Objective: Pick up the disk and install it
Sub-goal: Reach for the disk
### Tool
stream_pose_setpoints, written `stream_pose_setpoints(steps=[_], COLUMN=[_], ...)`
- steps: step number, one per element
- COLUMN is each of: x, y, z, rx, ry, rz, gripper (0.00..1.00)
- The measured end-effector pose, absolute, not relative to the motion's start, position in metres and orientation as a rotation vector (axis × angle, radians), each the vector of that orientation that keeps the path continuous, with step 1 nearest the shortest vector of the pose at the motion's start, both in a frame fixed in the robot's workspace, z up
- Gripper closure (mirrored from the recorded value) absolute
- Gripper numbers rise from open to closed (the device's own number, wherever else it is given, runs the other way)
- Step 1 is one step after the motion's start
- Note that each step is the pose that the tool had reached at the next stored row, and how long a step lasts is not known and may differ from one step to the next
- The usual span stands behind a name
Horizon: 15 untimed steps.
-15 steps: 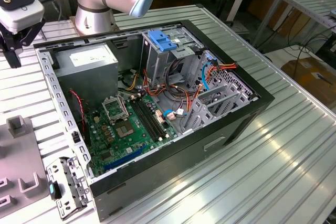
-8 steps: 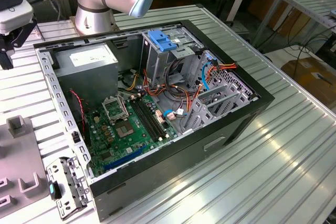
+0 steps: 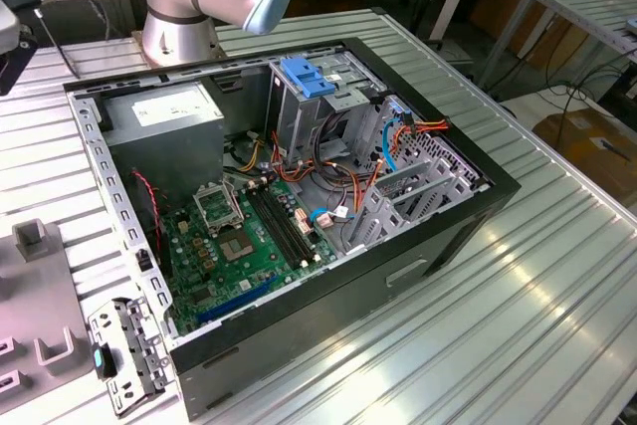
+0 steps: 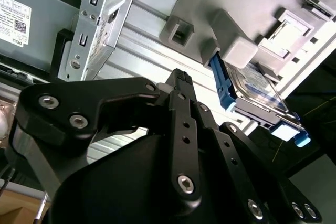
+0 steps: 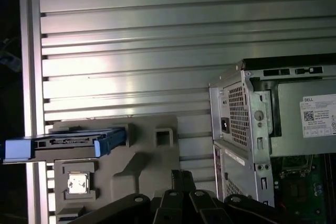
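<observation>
The claw (image 4: 180, 77) is narrow, its tips drawn together with nothing between them, hovering above the slatted metal bench (image 5: 131, 51); the disk (image 5: 58, 145), with its blue side rails, stands on edge in a grey holder (image 5: 152, 156) beyond the claw's tips and off to one side, apart from them; the open computer case (image 5: 252, 124) sits off to the claw's other side.

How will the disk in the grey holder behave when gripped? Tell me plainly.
Likely stiff: the disk is a metal slab with blue rails, so it should not flex. Probably heavy for its size, given the metal body. It appears to stand on edge in the grey holder, so a sideways push might tip or jam it.
</observation>
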State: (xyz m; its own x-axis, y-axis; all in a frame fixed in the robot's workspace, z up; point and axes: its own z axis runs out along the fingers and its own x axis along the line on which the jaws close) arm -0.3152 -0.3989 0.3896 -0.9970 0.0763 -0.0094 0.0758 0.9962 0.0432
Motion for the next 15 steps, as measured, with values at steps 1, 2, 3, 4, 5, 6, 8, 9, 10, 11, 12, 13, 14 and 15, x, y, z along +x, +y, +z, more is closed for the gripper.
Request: stream_pose_setpoints(steps=[1,2,3,4,5,6,8,9,10,11,12,13,14,15], x=[-0.318,-0.321,-0.324,-0.328,-0.331,-0.336,-0.346,-0.353,-0.360,-0.365,-0.369,-0.373,-0.378,-0.382], y=[-0.399,-0.399,-0.399,-0.399,-0.399,-0.399,-0.399,-0.399,-0.399,-0.399,-0.399,-0.399,-0.399,-0.399], z=[0.390,0.390,0.390,0.390,0.390,0.390,0.390,0.389,0.389,0.389,0.389,0.389,0.389,0.389], rx=[0.119,0.119,0.119,0.119,0.119,0.119,0.119,0.119,0.119,0.119,0.119,0.119,0.119,0.119], ry=[3.128,3.128,3.128,3.128,3.128,3.128,3.128,3.128,3.128,3.128,3.128,3.128,3.128,3.128], rz=[0.067,0.067,0.067,0.067,0.067,0.067,0.067,0.067,0.067,0.067,0.067,0.067,0.067,0.067], gripper=[0.89,0.89,0.89,0.89,0.89,0.89,0.89,0.89,0.89,0.89,0.89,0.89,0.89,0.89])
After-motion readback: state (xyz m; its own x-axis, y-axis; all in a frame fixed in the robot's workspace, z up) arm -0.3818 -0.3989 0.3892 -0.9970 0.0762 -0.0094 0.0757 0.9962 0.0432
